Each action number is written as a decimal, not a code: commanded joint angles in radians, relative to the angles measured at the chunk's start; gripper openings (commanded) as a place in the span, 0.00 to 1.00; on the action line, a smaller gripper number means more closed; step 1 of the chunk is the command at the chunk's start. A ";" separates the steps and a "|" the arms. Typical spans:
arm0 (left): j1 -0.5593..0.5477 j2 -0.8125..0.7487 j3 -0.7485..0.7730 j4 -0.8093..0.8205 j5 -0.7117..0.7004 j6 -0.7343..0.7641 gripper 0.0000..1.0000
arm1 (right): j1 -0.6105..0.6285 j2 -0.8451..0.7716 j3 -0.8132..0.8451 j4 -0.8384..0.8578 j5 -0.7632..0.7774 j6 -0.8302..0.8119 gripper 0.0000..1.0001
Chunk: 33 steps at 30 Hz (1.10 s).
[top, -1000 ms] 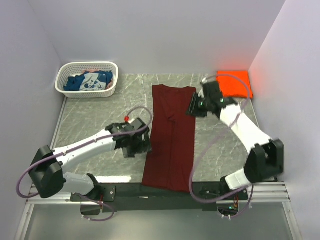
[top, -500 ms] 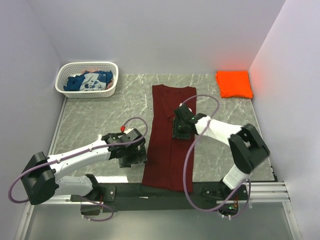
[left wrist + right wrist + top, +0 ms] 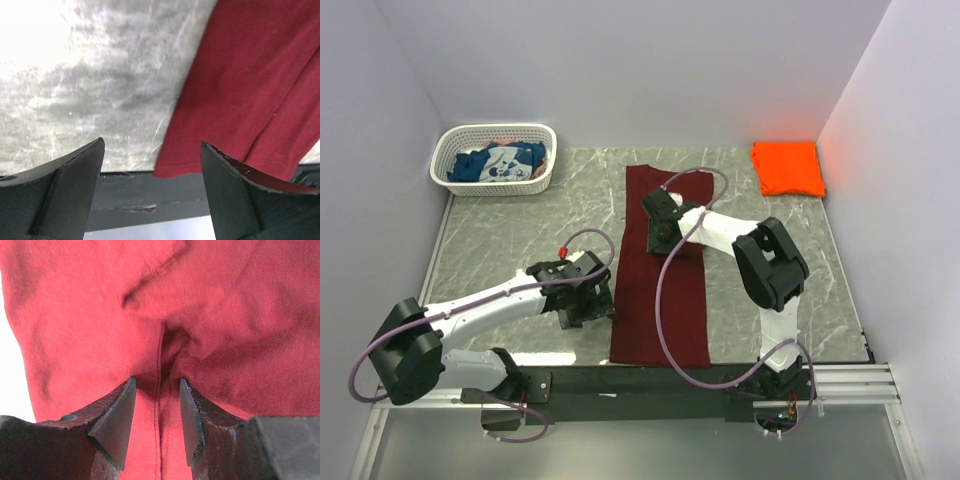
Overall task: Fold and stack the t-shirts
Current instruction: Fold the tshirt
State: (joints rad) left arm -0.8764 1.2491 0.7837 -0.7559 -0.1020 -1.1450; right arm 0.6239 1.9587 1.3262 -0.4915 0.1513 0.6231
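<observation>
Maroon shirt (image 3: pixel 665 300): soft, light, limp, creases easily; take by hem corners. Left gripper (image 3: pixel 151 145) wide apart, empty, beside hem. Right gripper (image 3: pixel 156 381) half-apart astride crease; grip unclear.

The maroon t-shirt (image 3: pixel 685 310) is soft matt cloth; the right wrist view shows its fine knit grain and a stitched seam. The orange t-shirt (image 3: pixel 788 168) is matt cloth too. The blue t-shirt (image 3: pixel 470 166) is cloth with a flat white print. The basket (image 3: pixel 490 186) is smooth white plastic lattice. The worktop (image 3: pixel 510 235) is grey and marbled, smooth, with a dull sheen that glares white in the left wrist view. The fingers (image 3: pixel 75 185) of the left end effector (image 3: pixel 152 145) and the right end effector (image 3: pixel 157 382) are matt black, probably hard plastic, scuffed pale along their edges.
</observation>
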 commanded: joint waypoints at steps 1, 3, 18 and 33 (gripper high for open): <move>0.028 0.018 0.023 0.041 0.004 0.016 0.83 | -0.026 0.088 0.080 -0.025 0.083 -0.034 0.48; 0.036 0.030 0.035 0.043 0.007 0.030 0.83 | -0.042 0.129 0.146 -0.051 0.096 -0.049 0.47; -0.001 0.055 0.025 0.050 0.093 0.042 0.79 | -0.024 -0.400 -0.237 -0.160 -0.001 0.039 0.49; -0.124 0.141 0.051 0.052 0.140 0.036 0.74 | -0.012 -0.943 -0.809 -0.271 -0.148 0.168 0.49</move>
State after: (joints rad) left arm -0.9886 1.3739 0.8017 -0.7147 0.0257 -1.1156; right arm 0.6044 1.0626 0.5400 -0.7456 0.0174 0.7460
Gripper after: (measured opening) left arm 0.741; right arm 0.493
